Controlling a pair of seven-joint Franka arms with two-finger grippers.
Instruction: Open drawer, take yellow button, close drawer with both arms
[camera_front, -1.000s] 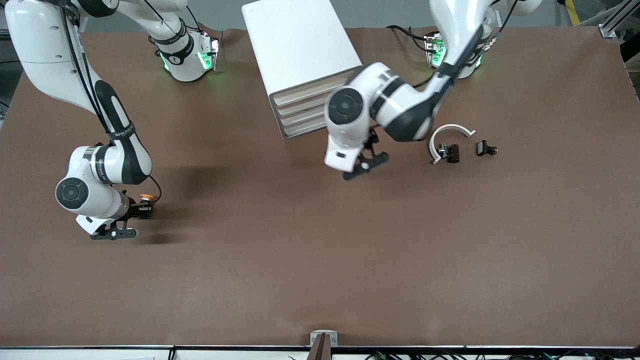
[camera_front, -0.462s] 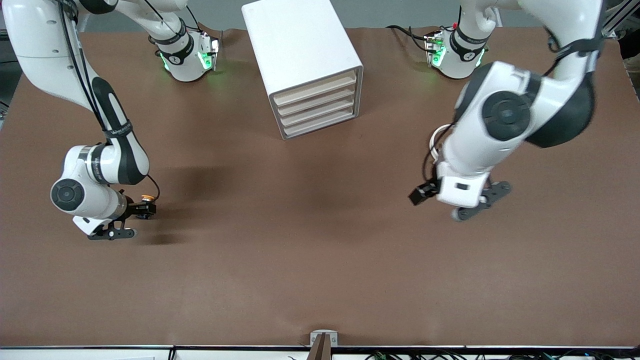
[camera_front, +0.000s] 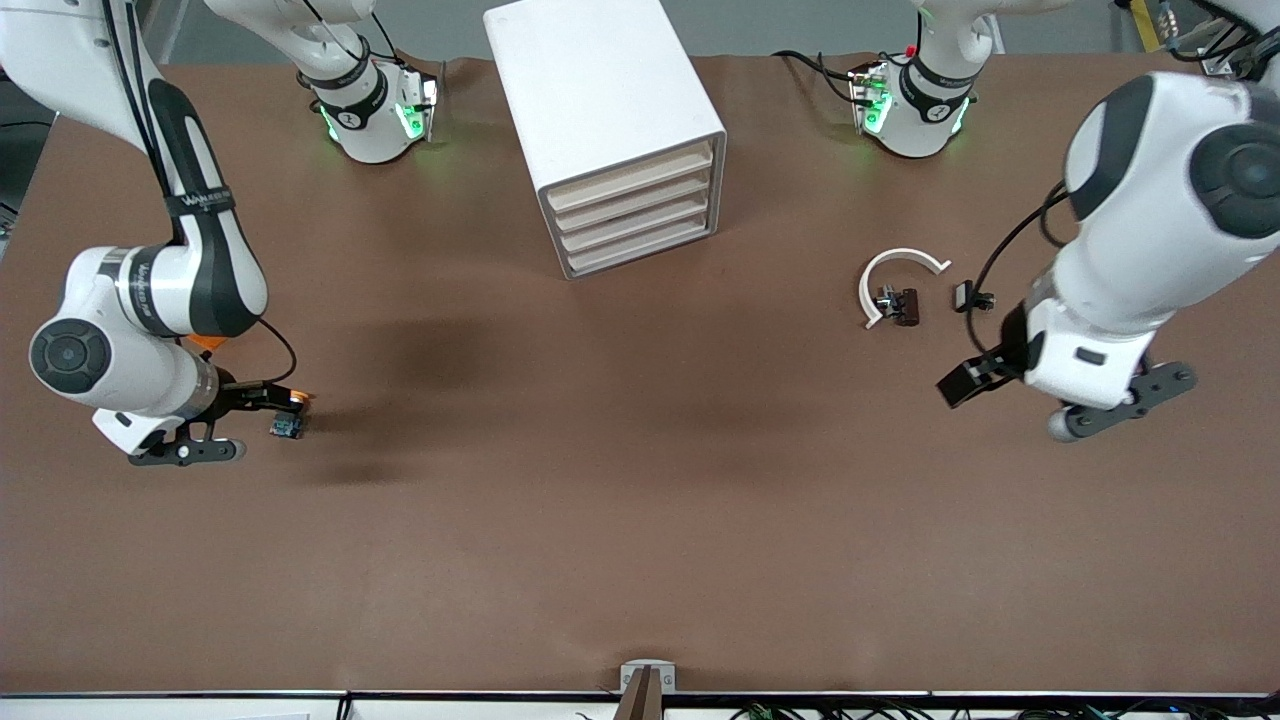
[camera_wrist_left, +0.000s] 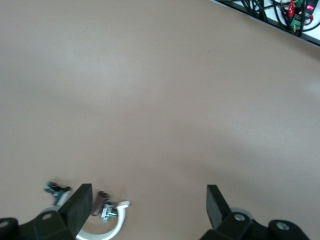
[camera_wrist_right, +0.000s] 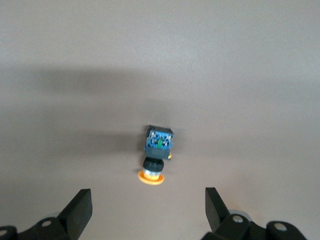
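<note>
1. The right end effector (camera_front: 262, 412) is hanging well above the surface (camera_front: 620, 520) at the right arm's end, its fingers (camera_wrist_right: 79, 209) standing wide apart and gripping nothing.
2. The button (camera_front: 288, 424) is lying on its side on the surface just beside that end effector, free of the fingers; in the right wrist view the button (camera_wrist_right: 156, 153) is showing its blue base, black body and orange cap between the two spread fingers but touching neither.
3. The left end effector (camera_front: 1010, 385) is hovering over bare surface at the left arm's end, its fingers (camera_wrist_left: 80, 207) also spread wide and empty.
4. The white arc (camera_front: 898, 275) is lying on the surface near the left end effector, toward the cabinet, with a small dark part (camera_front: 902, 305) resting just inside its curve and another dark part (camera_front: 968, 296) just beside it, toward the left arm's end.
5. The left wrist view is showing the arc (camera_wrist_left: 102, 227) and the small parts (camera_wrist_left: 102, 207) past the finger's edge.
6. The white cabinet (camera_front: 600, 110) is standing between the two arm bases, its four drawers (camera_front: 632, 215) all sitting flush and closed.
</note>
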